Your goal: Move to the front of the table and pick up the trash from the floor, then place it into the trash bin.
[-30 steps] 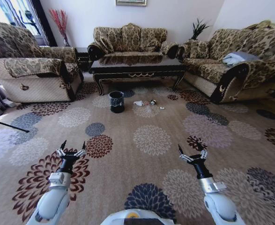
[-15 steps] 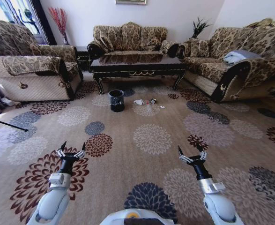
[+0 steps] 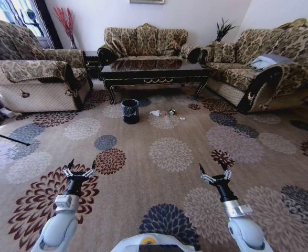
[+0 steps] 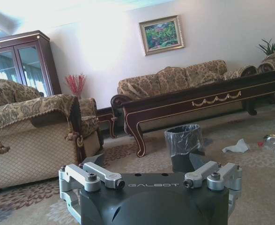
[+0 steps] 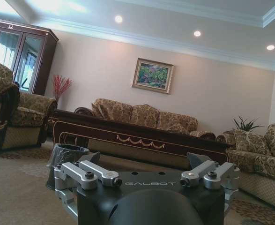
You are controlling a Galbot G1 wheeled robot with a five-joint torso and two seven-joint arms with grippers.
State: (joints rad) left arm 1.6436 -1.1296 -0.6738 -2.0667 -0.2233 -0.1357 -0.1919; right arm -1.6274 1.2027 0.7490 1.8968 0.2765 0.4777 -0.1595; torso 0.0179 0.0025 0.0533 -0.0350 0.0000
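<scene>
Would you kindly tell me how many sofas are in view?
3: one sofa on the left, one behind the table, one on the right.

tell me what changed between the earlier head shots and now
The head view barely shifted, so the camera hardly moved; nothing was grasped or released. The trash bin, white paper and table kept their layout. Left tool and right tool stayed open, held low in front.

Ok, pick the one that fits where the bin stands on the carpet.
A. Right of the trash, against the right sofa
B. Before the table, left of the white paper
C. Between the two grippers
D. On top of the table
B: in the head view the bin stands before the table, left of the white paper.
</scene>
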